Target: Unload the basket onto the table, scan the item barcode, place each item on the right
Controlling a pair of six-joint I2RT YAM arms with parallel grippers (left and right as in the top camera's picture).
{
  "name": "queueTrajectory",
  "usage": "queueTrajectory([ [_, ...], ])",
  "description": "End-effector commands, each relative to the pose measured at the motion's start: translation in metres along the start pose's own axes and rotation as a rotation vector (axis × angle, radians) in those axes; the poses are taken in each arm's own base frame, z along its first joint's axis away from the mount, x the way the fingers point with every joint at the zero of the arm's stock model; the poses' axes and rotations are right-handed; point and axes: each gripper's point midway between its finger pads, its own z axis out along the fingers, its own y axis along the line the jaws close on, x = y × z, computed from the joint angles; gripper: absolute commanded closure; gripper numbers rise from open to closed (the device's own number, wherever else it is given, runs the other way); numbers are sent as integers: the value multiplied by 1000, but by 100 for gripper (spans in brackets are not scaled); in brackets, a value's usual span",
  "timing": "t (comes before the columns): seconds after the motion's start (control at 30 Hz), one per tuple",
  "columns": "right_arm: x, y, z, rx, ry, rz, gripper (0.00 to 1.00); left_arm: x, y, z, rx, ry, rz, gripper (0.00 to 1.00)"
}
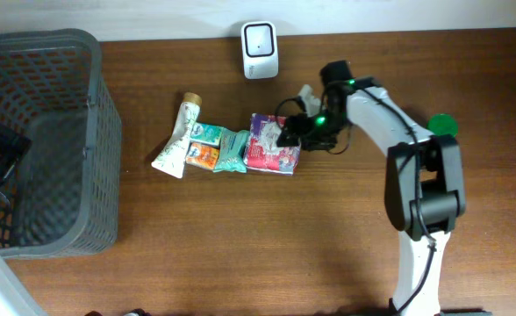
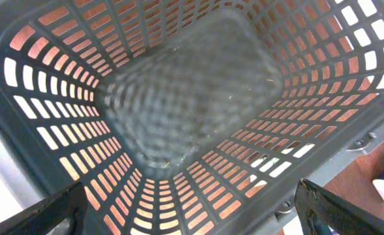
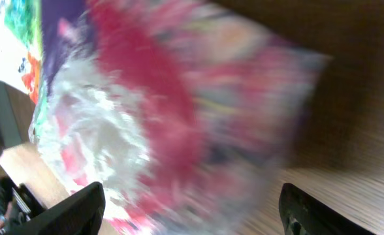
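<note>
A pink, red and purple packet [image 3: 179, 130] fills the right wrist camera, smeared by blur, with the right gripper [image 3: 192, 212] set low around it and one dark finger showing in each bottom corner of that view. The jaws stand well apart on either side of the packet. Whether they have actually pinched it cannot be told from so blurred a frame.

From overhead, the packet [image 1: 271, 145] lies flat on the wooden table [image 1: 240, 237] at the right end of a short row of goods. Three teal and orange sachets [image 1: 216, 151] sit to its left and a pale tube [image 1: 179, 140] beyond them, and the right gripper [image 1: 295, 130] is at the packet's right edge.

The white scanner [image 1: 260, 48] stands at the far edge of the table, near the packet but apart from it.

The step in hand looks to be the pick-up. The next move would need a firm hold, a lift clear of the sachets and a turn that brings the barcode face toward the scanner.

The left gripper [image 2: 192, 212] hangs over the grey basket [image 2: 309, 65] at the left of the table with its fingers spread wide and holding nothing.

A green disc [image 1: 442, 125] lies at the right.

No brand, label or barcode can be read: the packet's print is a blur, and the writing on the tube and sachets is too small
</note>
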Motion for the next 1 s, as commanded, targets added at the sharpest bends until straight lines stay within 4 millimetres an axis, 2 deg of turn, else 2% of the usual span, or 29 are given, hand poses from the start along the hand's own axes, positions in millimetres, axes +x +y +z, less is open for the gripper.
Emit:
queueTrajectory([
  [0.0, 2, -22, -23, 3, 4, 76, 19, -1, 2, 0, -3, 0, -10, 1],
  [0.07, 9, -18, -19, -9, 29, 83, 19, -1, 2, 0, -3, 0, -10, 1],
  [0.13, 12, 1, -5, -57, 42, 49, 19, -1, 2, 0, -3, 0, -10, 1],
  [0.2, 10, 7, 9, -58, 27, 65, 26, -1, 2, 0, -3, 0, -10, 1],
  [0.23, 12, 4, 16, -47, 25, 59, 44, -1, 2, 0, -3, 0, -10, 1],
  [0.27, 15, 0, 20, -41, 26, 43, 89, -1, 2, 0, -3, 0, -10, 1],
  [0.3, 16, -1, 20, -40, 26, 35, 96, -1, 2, 0, -3, 0, -10, 1],
  [0.37, 11, 0, 14, -41, 16, 39, 96, -1, 2, 0, -3, 0, -10, 1],
  [0.4, 5, -1, 3, -21, 10, 47, 96, -1, 2, 0, -3, 0, -10, 1],
  [0.43, 0, -8, -13, 75, 7, 56, 96, -1, 2, 0, -3, 0, -10, 1],
  [0.5, -14, -27, -70, 400, -18, 49, 96, -1, 2, 0, -4, 0, -10, 1],
  [0.53, -16, -40, -109, 596, -38, 67, 96, -1, 2, 0, -3, 0, -10, 1],
  [0.6, -8, -61, -166, 892, -89, 194, 96, -1, 2, 0, -3, 0, -10, 1],
  [0.63, 1, -69, -182, 993, -103, 269, 96, -1, 2, 0, -3, 0, -10, 1],
  [0.73, 15, -92, -177, 1130, -36, 258, 96, -1, 2, 0, -3, 0, -10, 1],
  [0.77, 22, -98, -162, 1134, -2, 251, 96, -1, 2, 0, -3, 0, -10, 1],
  [0.8, 25, -94, -147, 1110, 17, 235, 96, -1, 2, 0, -3, 0, -10, 1],
  [0.87, 20, -73, -125, 1062, 11, 182, 78, -1, 2, 0, -3, 0, -10, 1],
  [0.9, 14, -46, -99, 1000, -5, 114, 49, -1, 2, 0, -3, 0, -10, 1],
  [0.93, 11, -20, -74, 909, -12, 65, 38, -1, 2, 0, -3, 0, -10, 1],
  [0.97, 10, 10, -47, 801, -18, 18, 33, -1, 2, 0, -3, 0, -10, 1],
])
